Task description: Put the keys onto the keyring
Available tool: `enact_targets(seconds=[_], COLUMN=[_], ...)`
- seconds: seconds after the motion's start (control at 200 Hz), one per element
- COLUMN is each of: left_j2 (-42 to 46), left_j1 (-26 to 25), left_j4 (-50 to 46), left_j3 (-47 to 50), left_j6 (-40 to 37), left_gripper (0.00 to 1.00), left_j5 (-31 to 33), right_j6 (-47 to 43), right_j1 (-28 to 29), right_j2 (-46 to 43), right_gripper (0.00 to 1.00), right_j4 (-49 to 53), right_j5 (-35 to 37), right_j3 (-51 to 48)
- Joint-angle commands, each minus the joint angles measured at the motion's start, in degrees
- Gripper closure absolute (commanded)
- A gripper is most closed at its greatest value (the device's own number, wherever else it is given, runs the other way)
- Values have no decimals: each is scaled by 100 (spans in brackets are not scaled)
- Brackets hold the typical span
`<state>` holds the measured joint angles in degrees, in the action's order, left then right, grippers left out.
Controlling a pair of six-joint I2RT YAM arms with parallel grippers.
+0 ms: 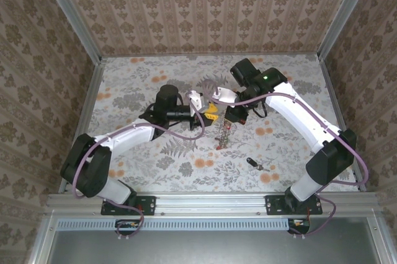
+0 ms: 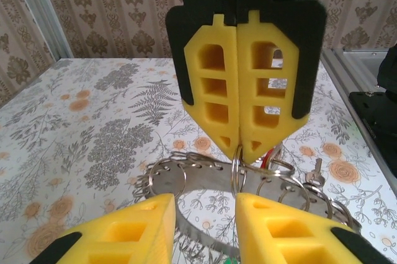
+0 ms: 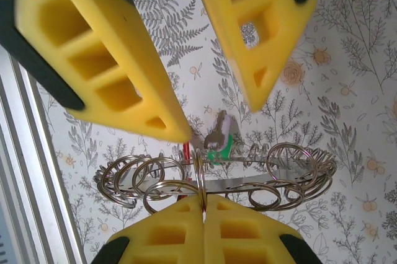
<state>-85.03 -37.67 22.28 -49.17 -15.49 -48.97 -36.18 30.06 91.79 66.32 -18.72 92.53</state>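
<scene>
The keyring (image 3: pixel 248 183) is a flat metal band carrying many small split rings, and it hangs level above the table. My right gripper (image 3: pixel 203 205) is shut on one of those small rings; the left wrist view shows this grip from the front (image 2: pixel 239 149). A key with a green and whitish tag (image 3: pixel 220 139) and a red one (image 3: pixel 186 151) dangle below the band. My left gripper (image 2: pixel 205 205) is open, its yellow fingers short of the band (image 2: pixel 205 180) and holding nothing. From above, both grippers (image 1: pixel 211 112) (image 1: pixel 228 115) meet over the hanging keys (image 1: pixel 224 134).
A black-headed key (image 1: pixel 251 163) lies on the floral table toward the front right, with a small metal piece (image 1: pixel 268 167) beside it. Patterned walls and metal rails (image 1: pixel 93 84) close in the table on three sides.
</scene>
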Motion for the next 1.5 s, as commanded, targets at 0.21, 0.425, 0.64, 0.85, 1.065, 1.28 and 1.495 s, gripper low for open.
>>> enact_targets(seconds=[0.21, 0.425, 0.64, 0.85, 1.065, 1.28, 1.495], left_j2=[-256, -216, -101, -89, -65, -53, -215], left_j1=[-124, -109, 5, 13, 15, 14, 17], left_j4=[336, 604, 761, 321, -9, 447, 2283], left_j3=[-259, -158, 26, -125, -215, -107, 263], left_j6=[171, 281, 399, 172, -15, 230, 1329], left_gripper=[73, 73, 79, 80, 92, 100, 100], left_j5=[-253, -414, -518, -562, -605, -613, -561], right_j6=[-21, 16, 7, -120, -100, 39, 488], right_j1=[42, 27, -44, -42, -53, -69, -351], right_j2=[-15, -251, -436, -651, -719, -966, -1441], right_gripper=[100, 100, 100, 100, 100, 100, 85], right_j4=[-27, -558, -930, -1311, -1484, -2028, -3201], right_j5=[-290, -173, -128, -334, -345, -317, -891], right_j3=[127, -171, -439, -708, -774, -1115, -2156])
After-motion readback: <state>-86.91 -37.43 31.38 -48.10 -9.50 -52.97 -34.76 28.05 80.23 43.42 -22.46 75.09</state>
